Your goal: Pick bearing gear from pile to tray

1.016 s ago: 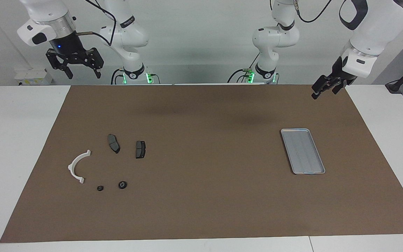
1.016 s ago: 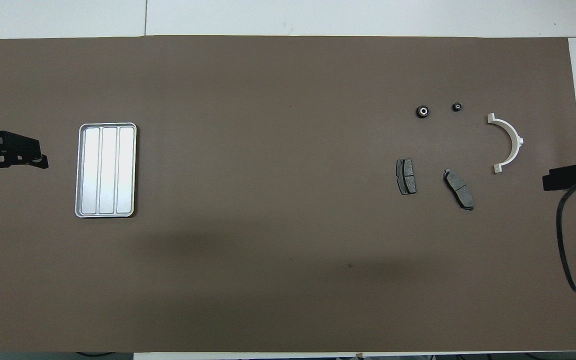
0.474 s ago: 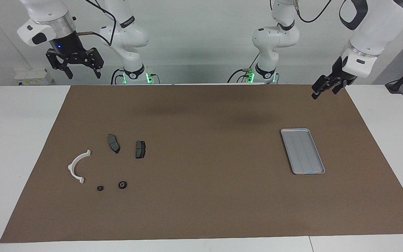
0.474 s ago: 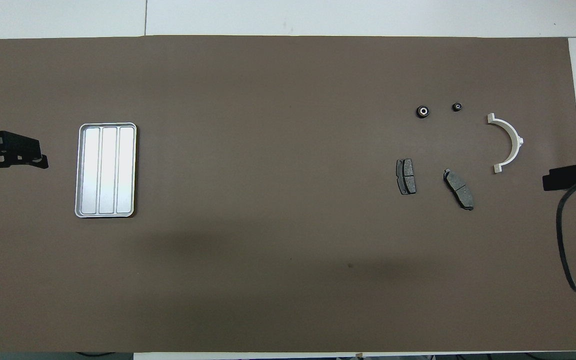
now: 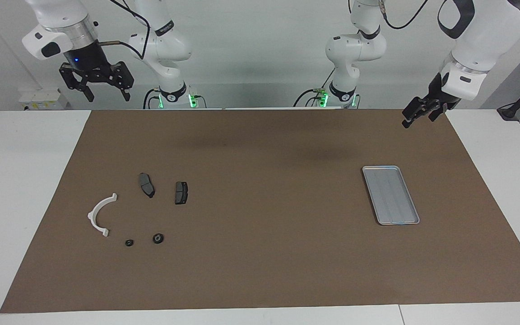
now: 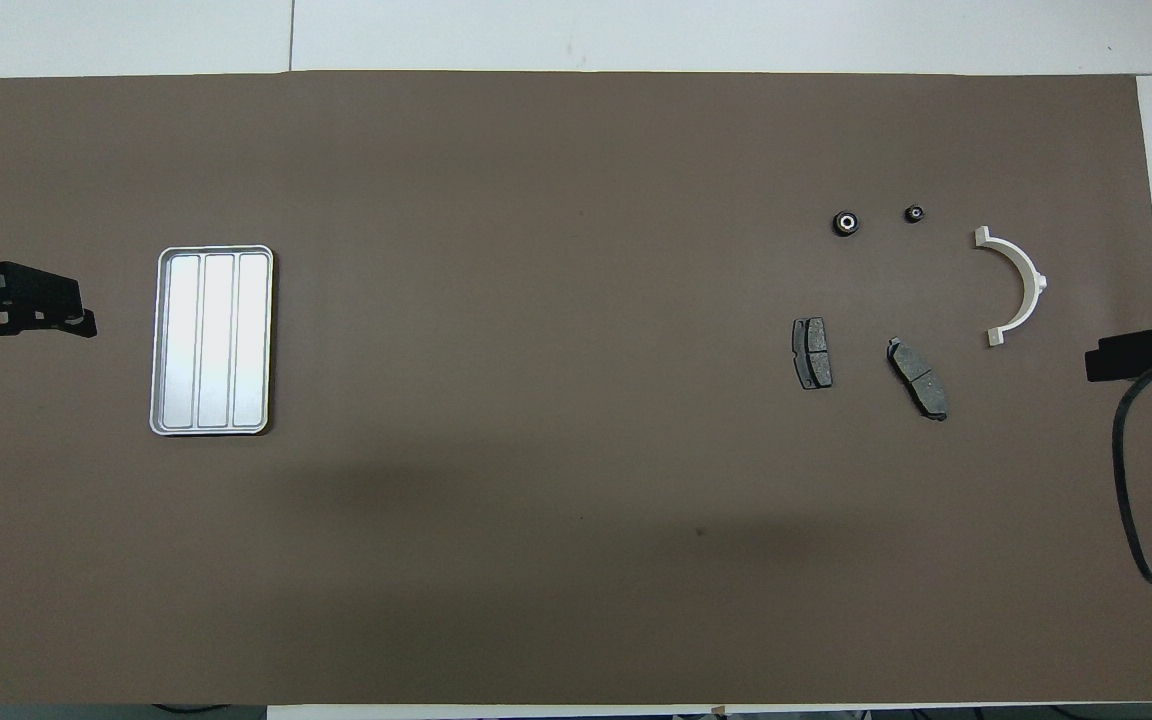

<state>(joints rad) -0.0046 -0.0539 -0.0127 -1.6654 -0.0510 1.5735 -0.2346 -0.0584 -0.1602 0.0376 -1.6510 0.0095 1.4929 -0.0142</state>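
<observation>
The pile lies on the brown mat toward the right arm's end. It holds a white half-ring bracket (image 5: 92,215) (image 6: 1031,280), two dark brake pads (image 5: 146,184) (image 5: 181,192) and two small black round pieces (image 5: 158,238) (image 5: 128,243). The larger round piece (image 6: 845,223) has a pale centre; the smaller one (image 6: 915,213) lies beside it. The silver tray (image 5: 391,195) (image 6: 211,340) lies empty toward the left arm's end. My right gripper (image 5: 108,96) hangs open and empty, high over the mat's short edge near its base. My left gripper (image 5: 418,121) hangs open and empty over the mat's short edge near the tray.
The brown mat (image 5: 264,253) covers most of the white table (image 5: 20,180). A black cable (image 6: 1131,480) loops from the right arm over the mat's edge. The two grippers show only partly at the side edges of the overhead view.
</observation>
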